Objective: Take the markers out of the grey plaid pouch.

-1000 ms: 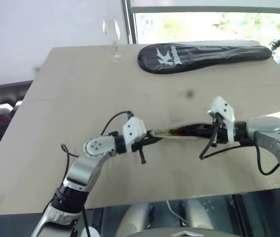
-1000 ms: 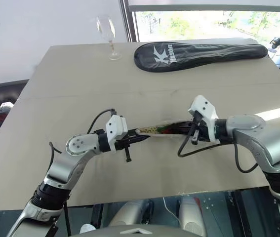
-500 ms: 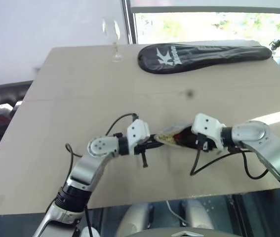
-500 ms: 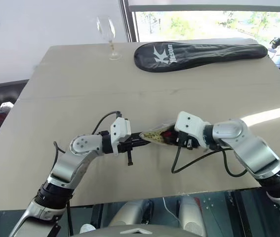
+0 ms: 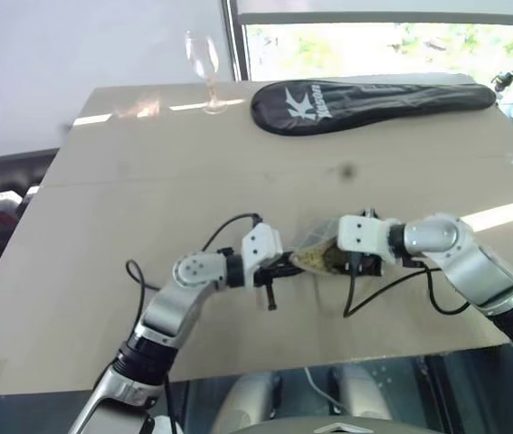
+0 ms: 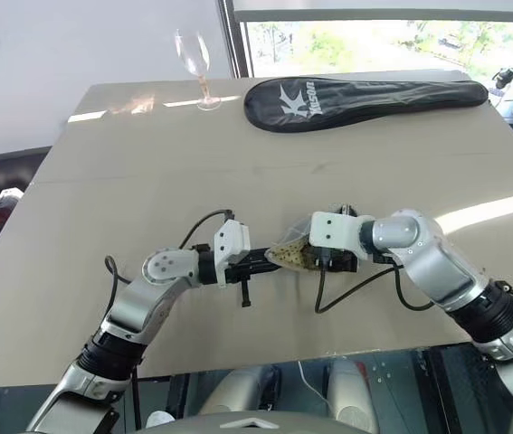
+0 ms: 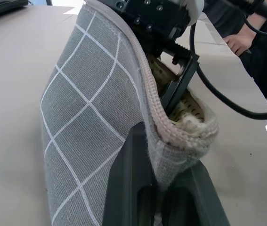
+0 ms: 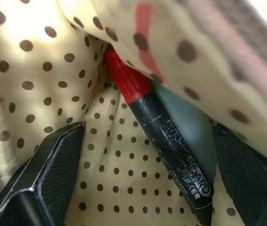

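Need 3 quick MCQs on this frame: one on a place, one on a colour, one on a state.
1. Where is the red-capped marker?
A. inside the pouch
B. beside the wine glass
C. on the racket cover

2. What is the pouch lining like?
A. plain white
B. yellowish with brown dots
C. blue stripes

3. How is the left gripper?
A. open above the table
B. holding the wine glass
C. shut on the pouch edge

Answers:
1 A: the right wrist view shows it lying against the dotted lining, between the right gripper's spread fingers.
2 B: dotted yellowish fabric surrounds the marker.
3 C: its fingers pinch the pouch's rim in the left wrist view.
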Available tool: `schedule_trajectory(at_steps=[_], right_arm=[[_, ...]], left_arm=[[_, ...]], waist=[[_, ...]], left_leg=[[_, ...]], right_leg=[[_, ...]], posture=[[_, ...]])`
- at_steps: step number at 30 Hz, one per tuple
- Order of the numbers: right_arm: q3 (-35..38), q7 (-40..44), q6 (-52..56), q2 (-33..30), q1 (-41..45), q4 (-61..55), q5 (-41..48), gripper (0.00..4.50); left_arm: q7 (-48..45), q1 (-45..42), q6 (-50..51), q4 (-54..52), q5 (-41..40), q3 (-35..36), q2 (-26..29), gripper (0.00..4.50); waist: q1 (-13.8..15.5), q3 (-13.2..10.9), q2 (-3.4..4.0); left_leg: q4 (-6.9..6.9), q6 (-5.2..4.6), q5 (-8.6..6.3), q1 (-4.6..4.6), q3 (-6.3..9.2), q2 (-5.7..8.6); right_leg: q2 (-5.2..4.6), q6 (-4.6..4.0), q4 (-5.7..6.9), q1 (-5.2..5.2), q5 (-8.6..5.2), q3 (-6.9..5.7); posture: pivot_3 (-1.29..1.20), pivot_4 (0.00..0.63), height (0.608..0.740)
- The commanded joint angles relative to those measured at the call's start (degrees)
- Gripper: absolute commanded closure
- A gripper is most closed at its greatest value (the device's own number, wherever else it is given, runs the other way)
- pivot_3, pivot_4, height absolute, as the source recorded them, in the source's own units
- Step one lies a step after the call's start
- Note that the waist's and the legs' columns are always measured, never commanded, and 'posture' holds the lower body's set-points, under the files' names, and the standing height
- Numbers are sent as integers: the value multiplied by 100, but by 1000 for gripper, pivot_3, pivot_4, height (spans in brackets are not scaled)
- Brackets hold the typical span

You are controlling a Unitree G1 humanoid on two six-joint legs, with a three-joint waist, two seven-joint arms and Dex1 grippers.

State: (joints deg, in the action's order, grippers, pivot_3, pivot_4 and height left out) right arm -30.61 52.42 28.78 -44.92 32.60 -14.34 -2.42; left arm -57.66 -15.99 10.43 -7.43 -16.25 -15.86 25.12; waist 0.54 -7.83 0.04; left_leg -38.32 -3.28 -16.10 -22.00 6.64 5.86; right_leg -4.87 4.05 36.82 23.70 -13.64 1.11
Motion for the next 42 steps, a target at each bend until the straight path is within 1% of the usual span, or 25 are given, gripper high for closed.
schedule_trajectory(at_steps=[1,2,5,7,9,10,12,13,17,20,23,26,29,32,35,42], right_arm=[[-277,80,-288,209,-100,814,-384,68],[-270,60,-372,302,-86,974,-428,68],[-237,111,-577,460,-81,1299,-538,827],[-196,156,-657,484,-105,1352,-586,1792],[-138,231,-687,470,-149,1307,-597,2564],[-112,289,-699,453,-177,1258,-601,3122],[-53,389,-708,428,-232,1142,-604,3776],[-21,432,-702,418,-261,1072,-606,4011],[133,677,-649,318,-378,644,-514,4089],[334,844,-630,234,-449,288,-377,4138],[539,904,-637,217,-471,73,-255,4152],[916,822,-139,341,-494,-143,69,4152],[1265,721,344,418,-476,-217,364,4152],[1395,617,499,358,-399,-177,401,4152],[1568,495,942,531,-284,-316,674,4152],[1534,357,1117,562,-121,-415,810,4152]], left_arm=[[-60,-86,-151,-202,-107,100,-32,4500],[-67,-91,-162,-191,-97,102,-26,4500],[-80,-93,-191,-168,-65,114,0,4500],[-75,-86,-197,-171,-54,125,15,4500],[-60,-79,-218,-155,-32,144,35,4500],[-35,-83,-245,-122,-9,159,36,4500],[53,-119,-320,-16,80,184,15,4500],[110,-146,-370,54,152,191,-2,4500],[279,-291,-864,499,581,182,13,4500],[377,-391,-1515,953,1052,124,114,4500],[440,-412,-1937,1270,1288,104,141,4500],[403,-372,-2209,1372,1390,67,178,4500],[341,-280,-2303,1346,1409,19,232,4500],[275,-196,-2212,1236,1337,-34,253,4500],[203,-184,-2121,1132,1282,-81,255,4500],[129,-184,-1979,952,1284,-88,340,4500]], waist=[[-15,3,-3],[-40,7,-10],[-88,15,-15],[-99,17,-14],[-87,24,-19],[-78,25,-20],[-65,29,-27],[-55,30,-27],[38,30,-28],[46,30,-28],[33,30,-27],[31,29,-27],[28,27,-26],[29,26,-25],[29,26,-26],[22,22,-22]], left_leg=[[1,0,0,3,0,0],[1,0,0,9,-1,-1],[1,1,0,28,-1,-4],[0,1,0,40,0,-4],[0,1,0,39,1,-3],[0,1,0,38,3,-2],[-1,1,0,38,4,-2],[-1,1,0,37,6,-2],[-1,1,0,35,7,0],[0,1,0,25,14,1],[0,1,0,16,13,3],[2,1,0,9,13,2],[1,1,0,5,13,2],[1,1,0,4,13,2],[1,1,0,1,12,2],[2,1,0,-2,11,2]], right_leg=[[1,0,1,-1,0,2],[2,0,1,-4,0,2],[6,-1,3,-26,0,3],[6,-1,5,-36,0,3],[5,-1,5,-36,0,2],[4,-1,5,-36,0,0],[4,-1,5,-36,0,-1],[3,-1,4,-36,0,-2],[2,-1,3,-35,0,-5],[-1,-1,-5,-32,0,-12],[-2,-1,-6,-25,0,-10],[-2,-1,-5,-16,0,-10],[-2,-1,-4,-11,0,-7],[-3,-1,-4,-10,0,-7],[-3,-1,-4,-5,0,-7],[-2,-1,-3,-1,0,-6]], posture=[[0,150,740],[0,150,740],[0,150,740],[0,150,740],[0,150,740],[0,150,740],[0,150,740],[0,150,740],[0,150,740],[0,150,740],[0,150,740],[0,150,740],[0,150,740],[0,150,740],[0,150,740],[0,150,740]])
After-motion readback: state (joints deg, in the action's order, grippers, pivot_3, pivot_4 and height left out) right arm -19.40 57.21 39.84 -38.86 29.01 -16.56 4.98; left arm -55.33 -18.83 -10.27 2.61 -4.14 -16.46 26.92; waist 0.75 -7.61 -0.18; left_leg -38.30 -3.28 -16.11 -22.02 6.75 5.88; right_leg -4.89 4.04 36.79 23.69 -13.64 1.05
